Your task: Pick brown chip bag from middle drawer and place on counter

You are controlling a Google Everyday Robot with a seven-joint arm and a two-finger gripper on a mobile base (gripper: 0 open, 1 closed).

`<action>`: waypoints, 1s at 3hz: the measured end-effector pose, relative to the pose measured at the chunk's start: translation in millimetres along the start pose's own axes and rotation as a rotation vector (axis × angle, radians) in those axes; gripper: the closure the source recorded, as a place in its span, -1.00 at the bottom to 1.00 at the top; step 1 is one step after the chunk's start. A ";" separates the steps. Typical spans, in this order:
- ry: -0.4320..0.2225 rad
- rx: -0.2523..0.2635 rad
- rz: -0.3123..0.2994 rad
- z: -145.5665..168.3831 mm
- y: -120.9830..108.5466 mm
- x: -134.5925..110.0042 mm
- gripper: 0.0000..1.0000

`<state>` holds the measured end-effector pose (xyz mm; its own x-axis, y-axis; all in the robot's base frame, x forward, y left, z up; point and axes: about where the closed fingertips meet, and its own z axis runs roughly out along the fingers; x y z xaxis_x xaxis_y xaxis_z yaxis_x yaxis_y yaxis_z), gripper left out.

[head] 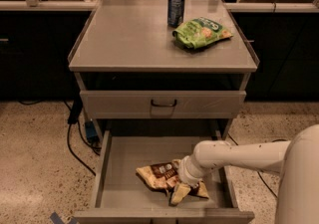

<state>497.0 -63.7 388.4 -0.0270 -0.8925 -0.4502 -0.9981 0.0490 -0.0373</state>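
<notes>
The brown chip bag (158, 174) lies crumpled on the floor of the open middle drawer (117, 168), near its front right. My gripper (181, 191) is down in the drawer over the bag's middle, reaching in from the right on the white arm (234, 153), and it covers part of the bag. The counter (129, 39) is the grey top of the cabinet above. It carries a green chip bag (201, 31) and a blue can (175, 8) at the back right.
A shut grey drawer front with a black loop handle (164, 103) sits between counter and open drawer. Cables and a blue plug (89, 131) lie on the speckled floor to the left. Dark cabinets stand on both sides.
</notes>
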 end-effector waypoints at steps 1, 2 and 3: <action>0.000 0.000 0.000 0.0 0.0 0.0 -0.15; 0.000 0.000 0.000 0.0 0.0 0.0 0.32; 0.000 0.000 0.000 0.0 0.0 0.0 0.76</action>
<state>496.9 -63.7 388.4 -0.0270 -0.8925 -0.4503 -0.9981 0.0490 -0.0372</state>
